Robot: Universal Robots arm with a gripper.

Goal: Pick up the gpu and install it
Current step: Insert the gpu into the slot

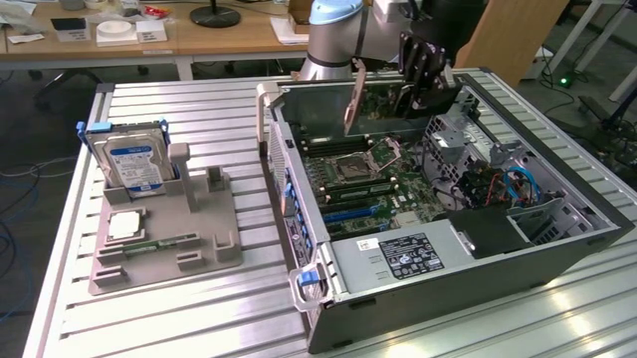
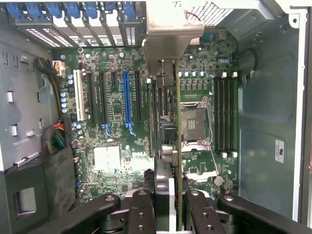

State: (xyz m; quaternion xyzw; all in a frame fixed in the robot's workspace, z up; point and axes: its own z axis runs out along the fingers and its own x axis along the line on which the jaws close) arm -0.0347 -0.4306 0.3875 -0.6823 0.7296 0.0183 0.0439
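Note:
The gpu (image 1: 371, 101) hangs on edge above the open computer case (image 1: 587, 224), its tan-brown face toward the exterior view's left. My gripper (image 1: 420, 74) is shut on its upper edge, just over the far end of the case. In the wrist view the gpu (image 2: 168, 141) appears edge-on, running between my black fingers (image 2: 141, 212) with its metal bracket (image 2: 165, 34) at the far end. It hovers over the motherboard (image 2: 112, 161), beside the blue slot (image 2: 127, 102) and apart from it.
A grey fixture (image 1: 199, 253) at the exterior view's left holds the silver hard drive (image 1: 134, 160), a processor chip (image 1: 124, 224) and a green memory stick (image 1: 159, 245). Inside the case are the power supply (image 1: 398, 257), blue cables (image 1: 518, 186) and the CPU socket (image 2: 192, 122).

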